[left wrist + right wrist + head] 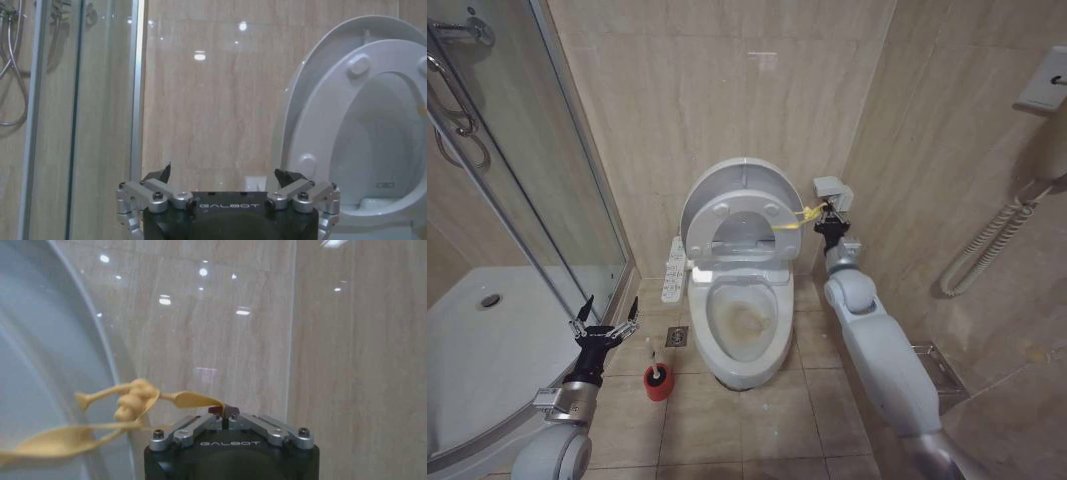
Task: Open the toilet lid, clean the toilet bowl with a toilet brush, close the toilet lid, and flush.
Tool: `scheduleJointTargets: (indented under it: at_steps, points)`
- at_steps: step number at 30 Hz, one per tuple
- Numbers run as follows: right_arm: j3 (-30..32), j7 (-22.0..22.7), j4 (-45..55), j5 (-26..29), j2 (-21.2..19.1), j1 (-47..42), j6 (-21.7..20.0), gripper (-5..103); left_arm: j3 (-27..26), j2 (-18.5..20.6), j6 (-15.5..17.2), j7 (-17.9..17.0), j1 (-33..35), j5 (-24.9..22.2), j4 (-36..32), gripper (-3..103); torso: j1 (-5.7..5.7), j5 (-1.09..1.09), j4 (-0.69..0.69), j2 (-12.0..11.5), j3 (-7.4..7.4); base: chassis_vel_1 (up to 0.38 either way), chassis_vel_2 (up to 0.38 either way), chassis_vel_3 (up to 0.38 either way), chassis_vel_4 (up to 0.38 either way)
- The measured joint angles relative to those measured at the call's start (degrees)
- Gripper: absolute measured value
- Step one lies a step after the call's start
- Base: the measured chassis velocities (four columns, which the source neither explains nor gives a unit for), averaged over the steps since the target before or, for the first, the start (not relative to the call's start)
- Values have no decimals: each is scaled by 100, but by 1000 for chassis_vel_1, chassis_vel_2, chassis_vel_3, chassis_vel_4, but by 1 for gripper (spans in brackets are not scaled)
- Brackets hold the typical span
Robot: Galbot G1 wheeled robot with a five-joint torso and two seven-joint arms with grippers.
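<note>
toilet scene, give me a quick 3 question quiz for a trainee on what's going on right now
1. True or false: the toilet lid stands raised against the wall.
2. What is the right gripper pinching?
A. the toilet brush
B. the yellow tie
C. the shower hose
3. Fill in: the toilet brush stands in its red holder on the floor near the open ____ gripper.

Key
1. True; the stained toilet bowl is exposed.
2. B; the yellow tie runs from its shut fingertips to the seat.
3. left

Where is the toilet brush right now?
In the head view, the toilet brush stands in its red cup on the floor, left of the toilet bowl, just right of the open left tool.
</note>
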Motion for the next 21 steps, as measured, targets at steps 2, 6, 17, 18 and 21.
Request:
scheduleJointTargets:
  at_steps: [2,6,17,18,21]
  points:
    - [-83,-2,-222,0,36,189,7,1,0,0,0,0,0,0,0,100,0,0,0,0,0,0,0,0,0]
    - [-211,-1,-574,-6,134,521,9,1,0,0,0,0,0,0,0,100,0,0,1,0,0,0,0,0,0]
    - [-490,-2,-1480,-175,330,1478,106,1,0,0,0,0,0,0,0,100,1,1,2,0,0,0,0,0,0]
    - [-490,-2,-1480,-175,330,1478,106,1,0,0,0,0,0,0,0,100,1,1,2,0,0,0,0,0,0]
    - [-556,-6,-1780,-243,409,1778,133,1,0,0,0,-1,0,0,0,100,0,0,3,0,0,0,0,0,0]
